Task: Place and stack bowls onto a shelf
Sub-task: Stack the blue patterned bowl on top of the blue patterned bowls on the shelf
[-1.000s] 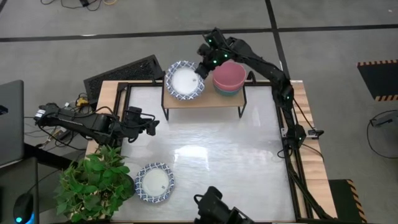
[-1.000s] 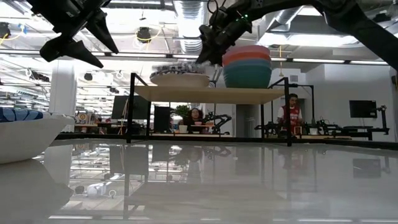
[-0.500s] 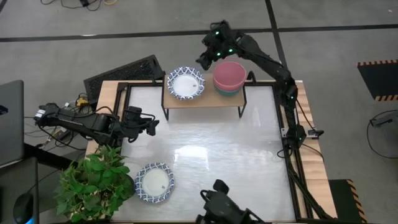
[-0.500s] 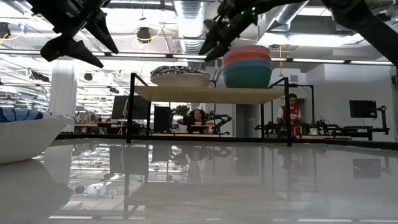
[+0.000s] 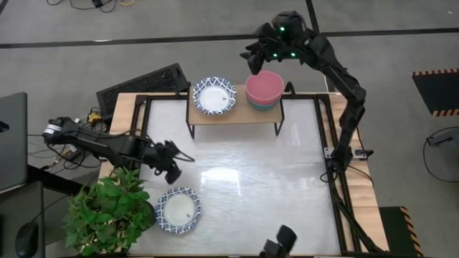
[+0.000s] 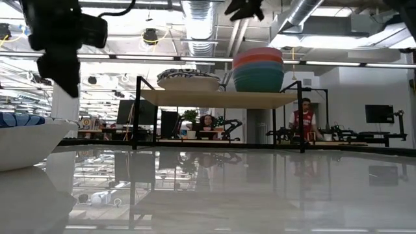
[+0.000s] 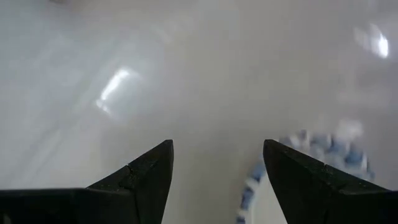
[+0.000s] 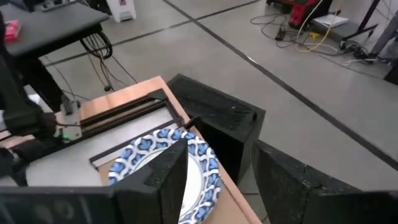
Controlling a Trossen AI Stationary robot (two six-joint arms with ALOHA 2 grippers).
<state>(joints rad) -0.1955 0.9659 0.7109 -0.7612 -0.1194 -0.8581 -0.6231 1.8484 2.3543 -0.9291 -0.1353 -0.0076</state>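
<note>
The shelf (image 5: 233, 115) stands at the table's far edge. On its left half sits a blue-rimmed patterned bowl (image 5: 213, 96), which looks stacked on others in the low view (image 6: 188, 79). On its right half the red-pink bowl (image 5: 264, 86) nests in the green-to-blue bowl (image 6: 258, 79). Another patterned bowl (image 5: 178, 210) rests on the table near the left front, its rim showing in the left wrist view (image 7: 298, 162). My left gripper (image 5: 176, 162) hovers open just above and beyond that bowl. My right gripper (image 5: 254, 61) is open, high over the shelf's far edge.
A potted plant (image 5: 107, 211) stands at the table's near left corner, beside the table bowl. A dark box (image 5: 143, 82) sits beyond the far left corner. The white table top (image 5: 258, 179) between the shelf and the near edge is bare. People sit in the room behind (image 6: 304, 117).
My right gripper has drawn back from the rim of the patterned bowl on the shelf, rising and moving toward the far right; the bowl stays on the shelf. My left gripper has moved toward the near edge, tipping down toward the bowl on the table.
</note>
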